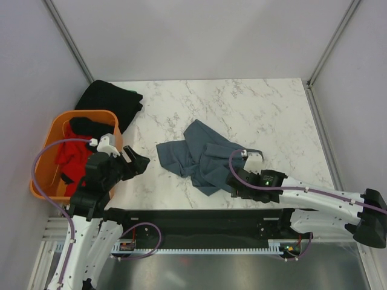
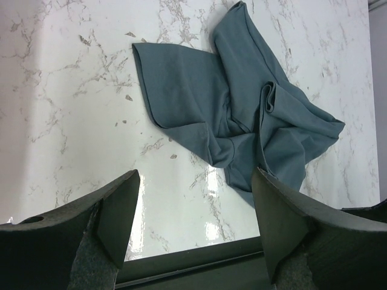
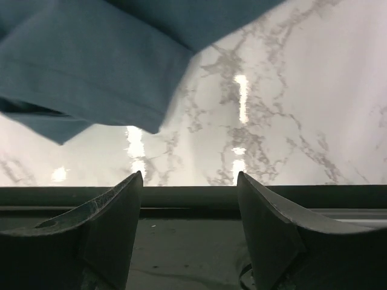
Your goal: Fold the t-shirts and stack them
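Note:
A slate blue-grey t-shirt (image 1: 205,158) lies crumpled in the middle of the marble table (image 1: 260,103). A black t-shirt (image 1: 112,99) is heaped at the back left. A red one (image 1: 72,154) sits in the orange basket with more black cloth. My left gripper (image 1: 141,163) hovers open left of the blue-grey shirt (image 2: 242,115), nothing between its fingers (image 2: 195,205). My right gripper (image 1: 234,186) is low at the shirt's near right edge. It stands open and empty (image 3: 190,181), with the shirt's hem (image 3: 103,60) just ahead of it.
The orange plastic basket (image 1: 53,136) stands on the table's left end, beside my left arm. A black rail (image 1: 199,220) runs along the near edge under both grippers. Grey walls close in the table at the back and both sides.

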Tool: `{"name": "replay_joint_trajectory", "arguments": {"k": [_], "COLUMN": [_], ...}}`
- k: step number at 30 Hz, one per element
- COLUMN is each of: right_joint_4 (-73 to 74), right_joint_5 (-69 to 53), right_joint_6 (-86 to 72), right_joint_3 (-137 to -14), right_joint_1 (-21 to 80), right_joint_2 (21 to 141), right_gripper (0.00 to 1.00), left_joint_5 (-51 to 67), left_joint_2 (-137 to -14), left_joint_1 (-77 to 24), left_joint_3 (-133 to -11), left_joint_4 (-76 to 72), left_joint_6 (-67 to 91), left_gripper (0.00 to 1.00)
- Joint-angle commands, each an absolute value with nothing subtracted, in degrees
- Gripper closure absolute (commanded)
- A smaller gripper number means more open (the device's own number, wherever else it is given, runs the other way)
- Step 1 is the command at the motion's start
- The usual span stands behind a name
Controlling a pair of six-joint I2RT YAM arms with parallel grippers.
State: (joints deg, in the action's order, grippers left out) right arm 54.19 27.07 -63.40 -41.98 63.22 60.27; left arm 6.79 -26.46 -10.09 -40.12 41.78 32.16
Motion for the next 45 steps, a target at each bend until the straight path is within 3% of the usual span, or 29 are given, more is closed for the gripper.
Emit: {"name": "replay_joint_trajectory", "arguments": {"k": [1, 8, 31, 40, 45], "right_joint_4": [49.48, 49.75, 39.64, 36.83, 36.39], "right_joint_5": [26.45, 28.56, 30.06, 29.62, 29.88], "right_joint_6": [-62.86, -59.50, -52.74, -49.66, -48.78], "right_joint_3": [-48.84, -56.08, -48.34, -47.99, -48.34], "right_joint_1": [64.94, 68.73, 63.28, 62.58, 62.49], "right_joint_2": [62.37, 77.42, 88.86, 89.21, 88.95], "right_gripper": [0.29, 0.32, 0.41, 0.59, 0.79], "left_joint_5": [8.09, 7.91, 8.35, 8.35, 8.26], "left_joint_2": [-26.45, -26.10, -26.46, -26.81, -26.89], "left_joint_1": [-10.19, -10.20, -10.20, -10.20, -10.20], "left_joint_3": [-40.87, -40.87, -40.96, -40.96, -40.87], "left_joint_4": [39.73, 39.73, 39.64, 39.73, 39.73], "left_joint_6": [33.40, 33.31, 33.31, 33.40, 33.31], "left_gripper": [0.18, 0.18, 0.18, 0.18, 0.18]}}
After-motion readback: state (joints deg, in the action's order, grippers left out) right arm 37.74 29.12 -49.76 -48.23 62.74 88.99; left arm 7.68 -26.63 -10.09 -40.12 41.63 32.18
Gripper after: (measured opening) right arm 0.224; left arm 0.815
